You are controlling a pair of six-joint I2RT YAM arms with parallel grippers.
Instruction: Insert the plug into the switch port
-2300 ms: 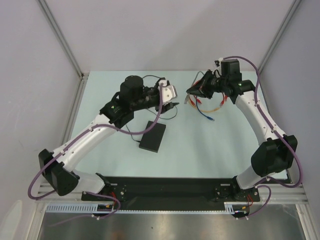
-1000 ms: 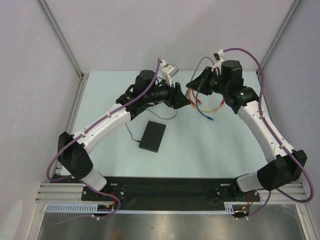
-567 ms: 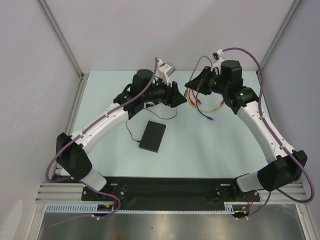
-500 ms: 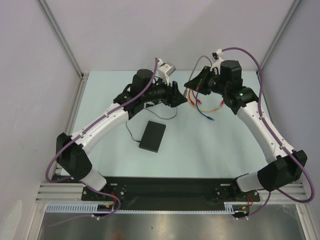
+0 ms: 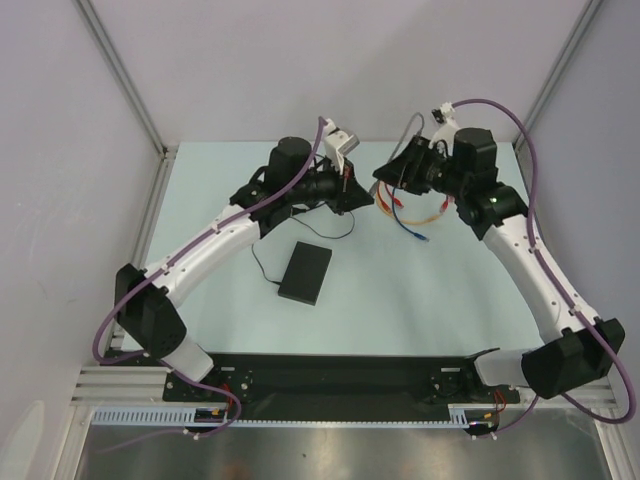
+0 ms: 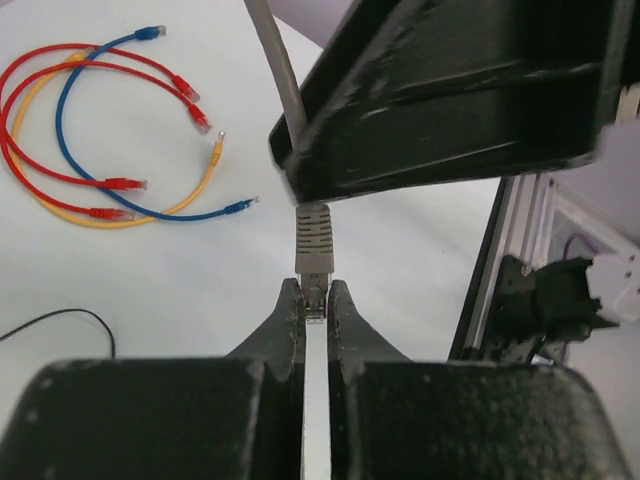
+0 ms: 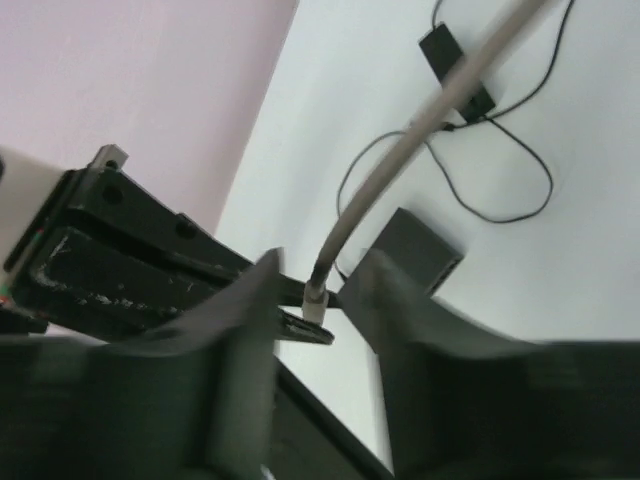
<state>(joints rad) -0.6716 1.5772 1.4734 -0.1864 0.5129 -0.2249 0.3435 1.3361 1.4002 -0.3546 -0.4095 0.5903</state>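
The left gripper (image 6: 316,300) is clamped on the clear tip of the plug (image 6: 313,240) — upper middle of the overhead view, well apart from the black box (image 5: 305,272) below it. The fingers of the right gripper (image 7: 315,280) stand apart around the grey cable (image 7: 400,160). With so thin a pinch, the cable could twist the plug askew — it would then jam at the port, which is hidden here.

Grey plug (image 6: 313,243) aloft; black switch (image 5: 305,272) flat.
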